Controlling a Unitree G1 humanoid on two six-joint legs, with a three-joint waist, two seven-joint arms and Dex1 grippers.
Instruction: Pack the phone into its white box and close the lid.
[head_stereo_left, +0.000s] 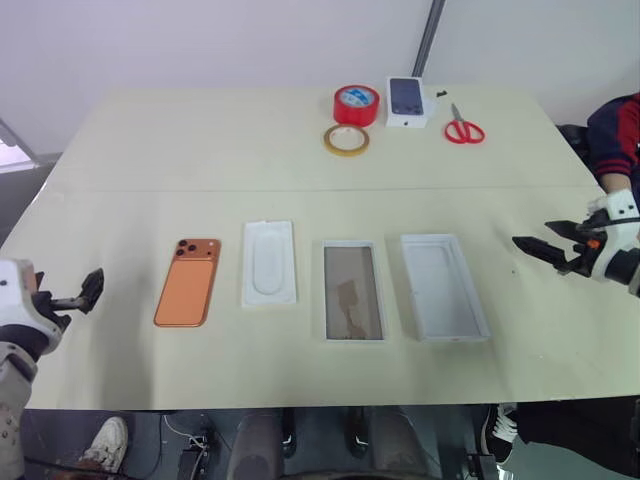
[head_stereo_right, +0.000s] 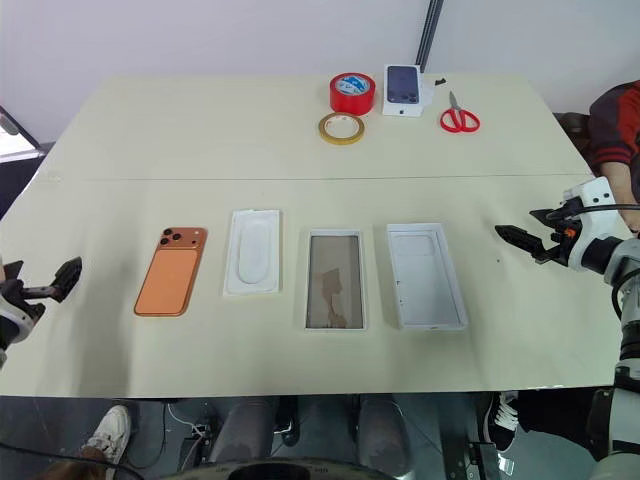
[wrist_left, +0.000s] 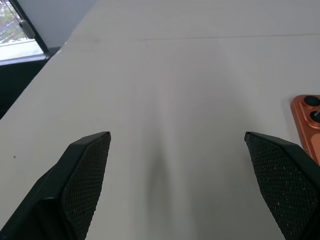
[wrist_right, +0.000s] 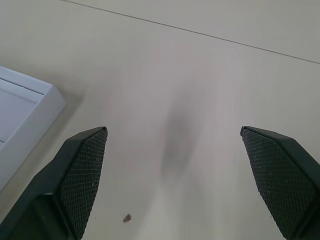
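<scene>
A row of four flat things is lying across the near half of the pale table (head_stereo_left: 150, 150). From the robot's left to its right: the orange phone (head_stereo_left: 188, 281) is resting camera side up, its lenses at the far end; beside it, apart, a flat white insert (head_stereo_left: 269, 263) with an oval recess is lying; next the white box (head_stereo_left: 352, 290) is sitting open, its brownish floor showing; and last the lid (head_stereo_left: 444, 286) is lying with its white inner face up. None of the four is touching its neighbour. At the far edge of the table a red tape roll (head_stereo_left: 356, 103), a thinner yellowish tape roll (head_stereo_left: 346, 140), a small box (head_stereo_left: 407, 102) printed with a dark phone and red-handled scissors (head_stereo_left: 463, 130) are standing well apart from the row. The left gripper (head_stereo_left: 85, 291) is hovering above the table to the left of the phone, its fingers (wrist_left: 87, 175) spread wide and holding nothing. The right gripper (head_stereo_left: 545, 243) is hovering to the right of the lid, likewise spread wide and empty. A person's red-and-dark sleeve (head_stereo_left: 614, 135) is showing at the right edge.
</scene>
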